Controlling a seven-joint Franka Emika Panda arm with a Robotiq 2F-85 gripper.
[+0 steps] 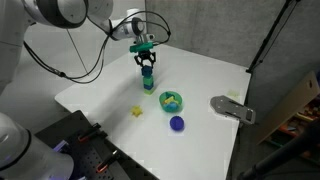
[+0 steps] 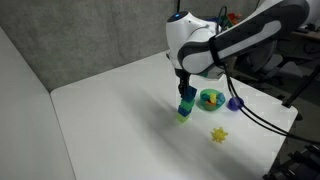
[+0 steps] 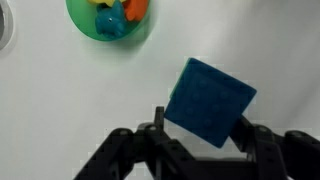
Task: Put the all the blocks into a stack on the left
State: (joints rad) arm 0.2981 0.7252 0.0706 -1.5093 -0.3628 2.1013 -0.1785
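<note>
Showing no readable writing, blue block (image 3: pixel 209 101) sits between the jaws.

Blue block (image 3: pixel 209 101) tops a small upright stack (image 2: pixel 186 106) on the white table.

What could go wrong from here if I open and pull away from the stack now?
1. The blue block looks rotated between the gripper fingers in the wrist view; it may sit skewed on the stack and slide off.
2. The stack is narrow and tall in both exterior views, so a sideways retreat could topple it.
3. The green bowl stands close by; falling blocks might land there.
</note>
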